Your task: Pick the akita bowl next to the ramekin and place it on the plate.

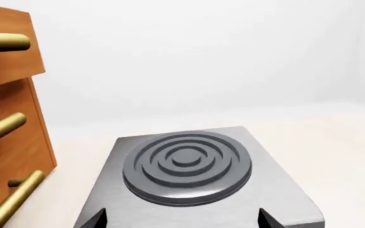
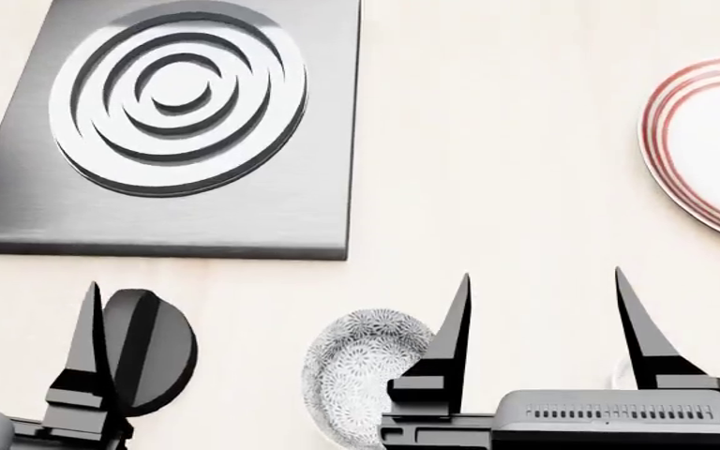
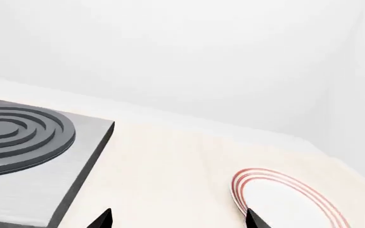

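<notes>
The pale wooden counter (image 2: 498, 187) fills the head view and carries everything else. On its far left lies a square grey metal hob plate (image 2: 172, 131) with a round burner of raised concentric rings (image 2: 179, 94); the left wrist view shows the same burner (image 1: 186, 166) straight ahead, with a wooden cabinet (image 1: 8, 137) bearing brass bar handles (image 1: 2, 128) beside it. At the far right edge sits the plate (image 2: 711, 141), white with red rings, partly cut off by the frame; the right wrist view shows it (image 3: 290, 199) near the fingertips, well apart from the hob. The right gripper (image 2: 542, 328) hangs near the bottom of the head view, its two dark fingers spread wide with nothing between them. The akita bowl (image 2: 360, 375) rests on the counter just beside and partly behind the right gripper's left finger, not held. The left gripper (image 2: 116, 347) shows at lower left, partly cut off; the left wrist view shows its fingers are wide apart
</notes>
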